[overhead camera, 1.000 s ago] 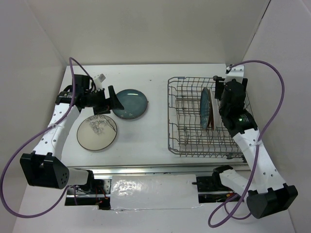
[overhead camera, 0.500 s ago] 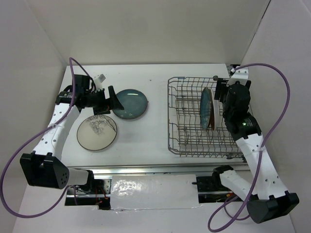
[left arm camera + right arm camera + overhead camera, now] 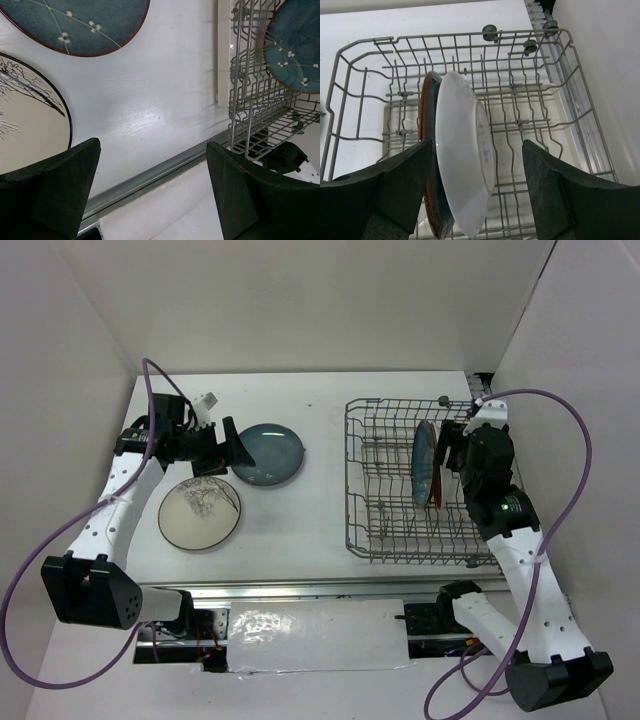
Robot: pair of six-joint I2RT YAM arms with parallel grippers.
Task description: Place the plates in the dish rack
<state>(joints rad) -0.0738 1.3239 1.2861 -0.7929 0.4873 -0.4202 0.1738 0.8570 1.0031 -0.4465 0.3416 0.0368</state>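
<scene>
A teal-blue plate [image 3: 270,454] lies flat on the table at the left, and the cream plate with the branch drawing [image 3: 200,512] lies in front of it. Both show in the left wrist view, teal plate [image 3: 75,25] and cream plate [image 3: 25,125]. My left gripper [image 3: 232,448] [image 3: 152,190] is open and empty at the teal plate's left edge. The grey wire dish rack [image 3: 380,530] [image 3: 520,100] holds upright plates, a teal one [image 3: 423,460] [image 3: 426,150], a red-brown one and a white one. My right gripper [image 3: 447,458] [image 3: 476,150] is open, its fingers above and to the right of the teal and red-brown plates.
The white table's near edge has a metal rail [image 3: 150,170]. White walls close in the back and both sides. The rack's right end stands close to the right wall [image 3: 600,60]. Purple cables loop off both arms.
My right arm has shifted slightly toward the near edge, its gripper staying open over the racked plates. The left arm and the plates on the table have not moved.
</scene>
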